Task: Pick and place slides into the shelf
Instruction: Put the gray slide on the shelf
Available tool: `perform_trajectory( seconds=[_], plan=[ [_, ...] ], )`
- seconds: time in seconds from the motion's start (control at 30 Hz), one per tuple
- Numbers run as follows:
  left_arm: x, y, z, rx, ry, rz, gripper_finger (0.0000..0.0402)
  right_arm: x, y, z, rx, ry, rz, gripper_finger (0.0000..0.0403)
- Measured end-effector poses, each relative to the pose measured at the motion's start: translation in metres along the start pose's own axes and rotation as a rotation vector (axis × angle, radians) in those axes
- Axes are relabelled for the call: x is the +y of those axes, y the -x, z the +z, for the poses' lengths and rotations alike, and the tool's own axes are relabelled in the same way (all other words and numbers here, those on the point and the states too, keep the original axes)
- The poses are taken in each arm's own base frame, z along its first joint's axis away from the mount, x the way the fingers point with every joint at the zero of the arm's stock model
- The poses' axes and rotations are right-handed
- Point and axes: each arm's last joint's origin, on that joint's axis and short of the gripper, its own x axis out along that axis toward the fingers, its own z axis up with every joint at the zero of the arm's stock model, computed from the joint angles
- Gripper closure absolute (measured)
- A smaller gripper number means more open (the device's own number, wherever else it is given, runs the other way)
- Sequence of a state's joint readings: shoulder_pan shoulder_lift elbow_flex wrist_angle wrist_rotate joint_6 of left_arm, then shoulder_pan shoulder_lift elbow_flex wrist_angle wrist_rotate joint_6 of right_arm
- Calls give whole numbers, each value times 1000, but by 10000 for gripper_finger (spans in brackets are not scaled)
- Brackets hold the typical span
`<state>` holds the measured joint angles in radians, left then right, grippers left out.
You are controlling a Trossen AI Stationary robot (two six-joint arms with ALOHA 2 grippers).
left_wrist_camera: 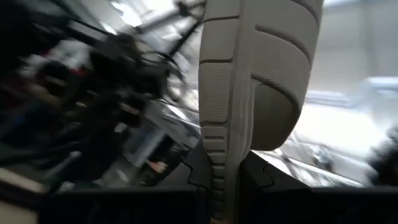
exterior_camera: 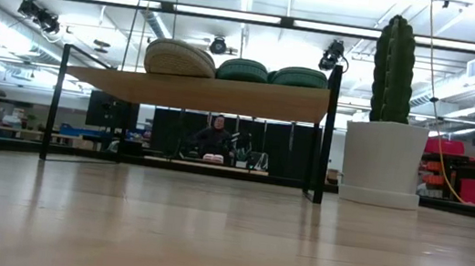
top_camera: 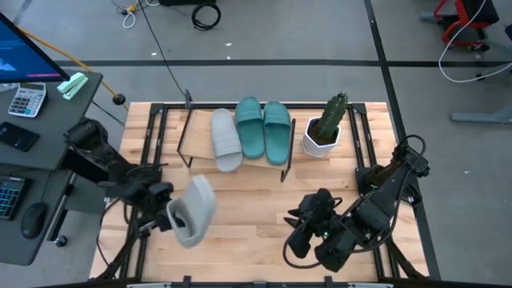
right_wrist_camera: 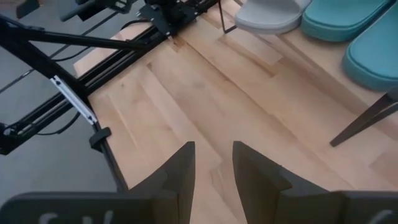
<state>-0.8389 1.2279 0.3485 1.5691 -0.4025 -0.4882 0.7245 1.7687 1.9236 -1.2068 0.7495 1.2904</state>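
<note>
The shelf (top_camera: pixel 200 160) stands at the table's far middle, and three slides lie on its plank. They are a light grey one (top_camera: pixel 226 140) and two teal ones (top_camera: pixel 250 128) (top_camera: pixel 277 132). In the low view they show as the grey slide (exterior_camera: pixel 180 58) and the teal slides (exterior_camera: pixel 243 69) (exterior_camera: pixel 300 77) on the plank (exterior_camera: pixel 197 91). My left gripper (top_camera: pixel 166 214), at the near left, is shut on a second light grey slide (top_camera: pixel 194 210). My right gripper (top_camera: pixel 308 232) hangs open at the near right, with nothing between its fingers (right_wrist_camera: pixel 180 171). My left gripper pinches the grey slide between its two fingers (left_wrist_camera: pixel 258 177) at the slide's near-left end, with the ribbed sole's rim (left_wrist_camera: pixel 216 168) running down between them. It comes from the table's left. The slide sticks out past the fingers toward the right and looks lifted off the table.
A cactus in a white pot (top_camera: pixel 324 128) stands just right of the shelf, also seen as the pot (exterior_camera: pixel 383 161) in the low view. Bare wood lies between the shelf and the near edge (top_camera: pixel 256 208). A desk with a calculator (top_camera: pixel 26 100) is off the table's left.
</note>
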Motion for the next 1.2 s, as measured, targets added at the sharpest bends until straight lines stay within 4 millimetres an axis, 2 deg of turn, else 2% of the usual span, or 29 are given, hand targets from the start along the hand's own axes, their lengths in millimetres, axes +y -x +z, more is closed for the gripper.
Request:
perform_trajectory(
  seconds=[0.13, 0.37, 0.5, 0.73, 1.07, 1.2],
  plan=[
    [-8, 11, 3, -105, 30, 219, 366, -1, -3, 4, -5, 4, -11, 289],
    [-19, 36, -5, -210, 102, 669, 366, -3, -7, 7, -9, 18, -21, 289],
    [-26, 47, -8, -244, 128, 844, 366, -3, -7, 8, -10, 18, -22, 289],
    [-22, 45, -7, -342, 235, 877, 366, -3, -7, 8, -10, 18, -22, 289],
    [6, 32, 6, -505, 170, 947, 366, -3, -7, 8, -10, 18, -22, 289],
    [17, 27, 13, -525, 55, 1001, 366, -3, -7, 8, -10, 17, -22, 289]
  ],
)
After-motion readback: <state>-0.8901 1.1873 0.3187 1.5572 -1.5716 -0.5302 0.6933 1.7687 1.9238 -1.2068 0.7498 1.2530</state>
